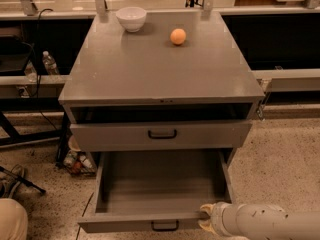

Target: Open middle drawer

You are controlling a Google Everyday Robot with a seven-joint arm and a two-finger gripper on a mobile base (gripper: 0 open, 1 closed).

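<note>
The tool (206,217) is at the near-right front rim of the middle drawer (160,186); I cannot tell its grip. The drawer is still sliding out, so next it should keep pulling.

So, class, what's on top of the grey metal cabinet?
A white bowl and an orange ball, near the back; the bowl's contents cannot be told. The gripper is at the pulled-out grey metal drawer's right front corner.
</note>
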